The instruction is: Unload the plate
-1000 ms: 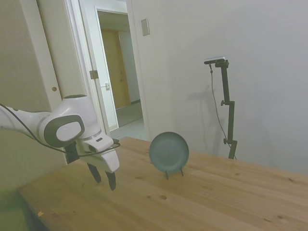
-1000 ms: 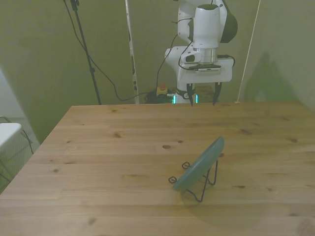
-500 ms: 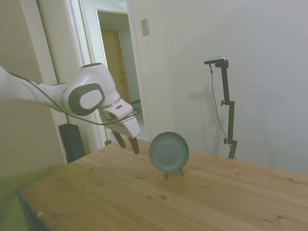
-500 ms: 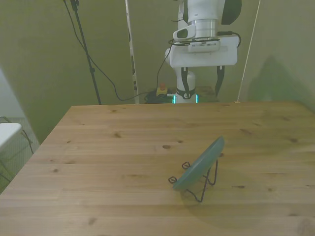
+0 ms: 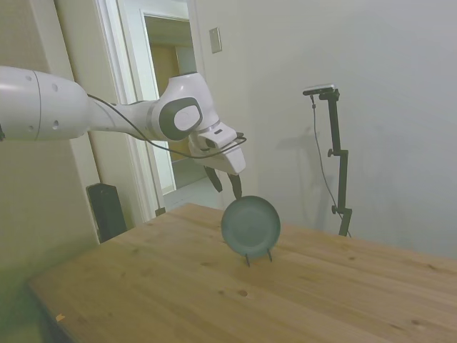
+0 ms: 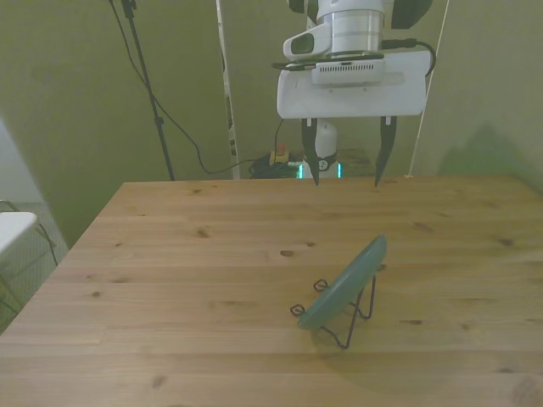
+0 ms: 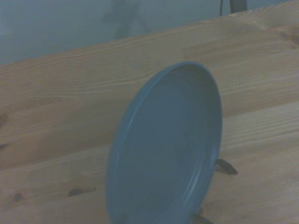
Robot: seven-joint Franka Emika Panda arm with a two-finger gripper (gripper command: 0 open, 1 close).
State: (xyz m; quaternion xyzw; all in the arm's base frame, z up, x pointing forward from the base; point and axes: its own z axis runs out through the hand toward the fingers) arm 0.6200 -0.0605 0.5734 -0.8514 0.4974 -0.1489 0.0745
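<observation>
The grey-green plate [image 5: 250, 223] stands tilted on edge in a thin dark wire stand [image 5: 258, 254] on the wooden table [image 5: 143, 286]. In the front view the plate [image 6: 344, 284] leans in the stand [image 6: 352, 326] right of the table's middle. My gripper [image 5: 228, 190] hangs open in the air, just above and behind the plate's upper rim, not touching it. The front view shows the gripper [image 6: 346, 181] with its fingers wide apart and nothing between them. Close up, the wrist view shows the plate's hollow face [image 7: 168, 149] and a hook of the stand [image 7: 226, 166].
An open doorway [image 5: 175, 114] and a dark box on the floor [image 5: 107, 211] lie beyond the table's far side in the side view. Behind the table in the front view stand poles and cables [image 6: 153, 110]. Something white [image 6: 13, 229] sits off the front view's left.
The arm has lifted from low over the table near the robot and swung across to just above the plate. The fingers stayed open. Plate and stand have not moved.
</observation>
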